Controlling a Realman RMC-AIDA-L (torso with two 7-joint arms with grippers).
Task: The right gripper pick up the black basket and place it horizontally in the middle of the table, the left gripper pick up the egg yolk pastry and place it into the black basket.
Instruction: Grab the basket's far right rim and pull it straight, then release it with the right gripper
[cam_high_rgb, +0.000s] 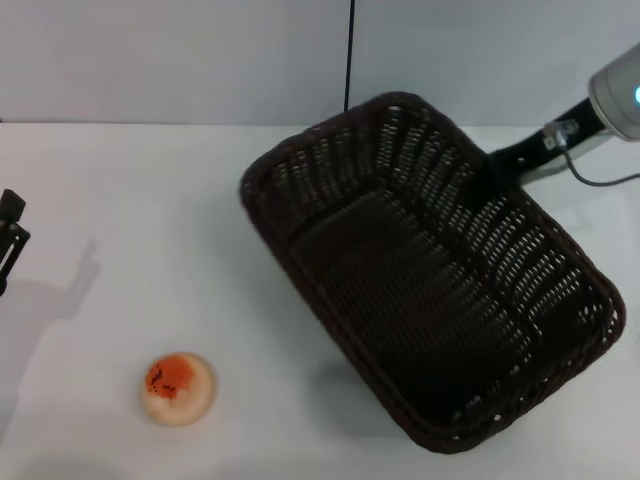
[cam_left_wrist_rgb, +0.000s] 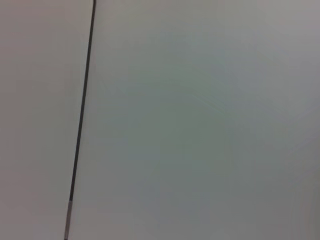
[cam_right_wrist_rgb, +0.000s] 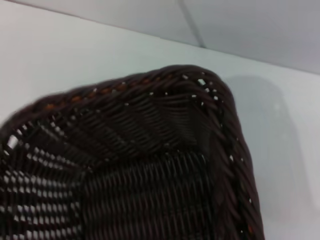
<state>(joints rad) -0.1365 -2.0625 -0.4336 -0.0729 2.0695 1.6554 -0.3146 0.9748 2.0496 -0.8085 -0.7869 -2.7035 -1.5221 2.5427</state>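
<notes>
The black basket (cam_high_rgb: 430, 270) is at the right of the white table (cam_high_rgb: 150, 200), lying diagonally, with a shadow under its near side as if it is raised. My right gripper (cam_high_rgb: 492, 168) reaches in from the far right and grips the basket's far rim. The right wrist view shows a corner of the basket (cam_right_wrist_rgb: 150, 165) close up. The egg yolk pastry (cam_high_rgb: 178, 388) lies on the table at the near left, apart from the basket. My left gripper (cam_high_rgb: 10, 235) shows only partly at the left edge, well above the pastry.
A dark cable (cam_high_rgb: 350, 55) runs down the grey back wall behind the basket; it also shows in the left wrist view (cam_left_wrist_rgb: 82, 110). The white table stretches between the pastry and the basket.
</notes>
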